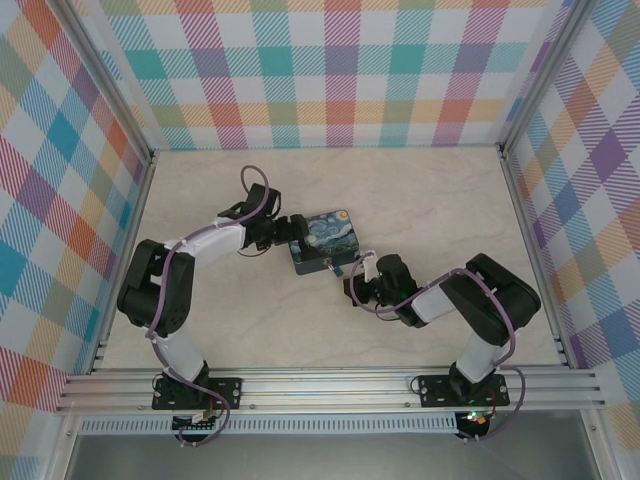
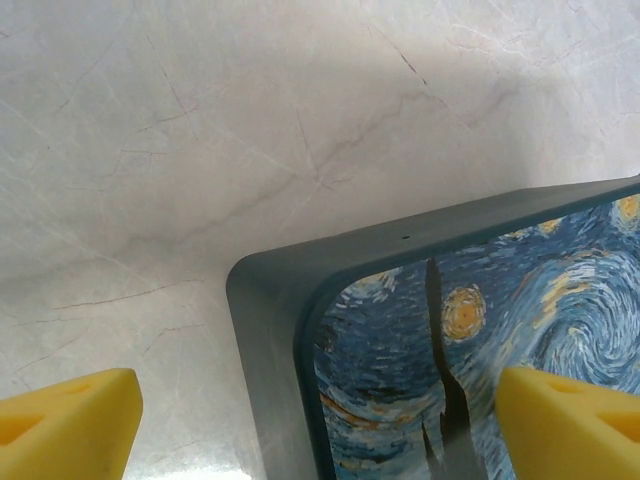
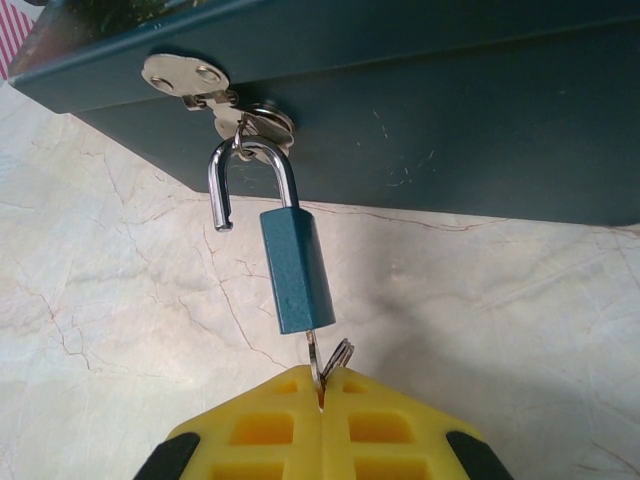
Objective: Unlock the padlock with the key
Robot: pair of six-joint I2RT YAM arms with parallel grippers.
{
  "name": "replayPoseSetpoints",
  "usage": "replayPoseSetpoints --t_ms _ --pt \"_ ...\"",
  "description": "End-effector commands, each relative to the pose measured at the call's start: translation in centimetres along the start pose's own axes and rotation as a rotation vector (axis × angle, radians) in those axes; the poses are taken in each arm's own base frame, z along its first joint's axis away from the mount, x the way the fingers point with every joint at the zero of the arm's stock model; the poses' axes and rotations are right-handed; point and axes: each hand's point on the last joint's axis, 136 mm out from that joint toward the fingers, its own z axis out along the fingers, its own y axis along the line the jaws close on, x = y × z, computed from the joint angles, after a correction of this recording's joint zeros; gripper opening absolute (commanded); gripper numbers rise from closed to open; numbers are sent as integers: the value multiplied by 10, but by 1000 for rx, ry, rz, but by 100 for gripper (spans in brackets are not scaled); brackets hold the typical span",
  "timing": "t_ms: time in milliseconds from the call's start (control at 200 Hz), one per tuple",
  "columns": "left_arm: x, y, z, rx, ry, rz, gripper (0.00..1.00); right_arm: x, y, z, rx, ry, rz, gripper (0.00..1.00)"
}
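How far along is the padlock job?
Done: the padlock is unlocked, its shackle open with one leg free. In hand: the right gripper pinches the key in its base; the open left gripper straddles a corner of the tin. Left: perhaps unhooking from the hasp.

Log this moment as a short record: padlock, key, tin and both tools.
padlock: blue, hanging from the tin's hasp
shackle: open, one leg free of the body
key: seated in the padlock's bottom end
right tool: shut on the key
left tool: open, straddling a corner of the tin
tin: Starry Night print, resting on the table between the two arms
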Motion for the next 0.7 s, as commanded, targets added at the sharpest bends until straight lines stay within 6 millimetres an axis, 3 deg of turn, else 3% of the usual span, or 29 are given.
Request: replayPoseSetpoints --t_ms 0,330,540,695 --pt "21 25 7 -68 59 -5 89 8 -1 -1 -16 25 18 1" --pt "31 34 9 -74 44 -23 86 16 -8 -14 23 51 8 25" --pt "35 31 4 -58 33 -36 84 1 1 -25 10 25 -28 37" --pt "43 29 4 -49 32 -45 84 -10 9 -23 -33 10 -11 47"
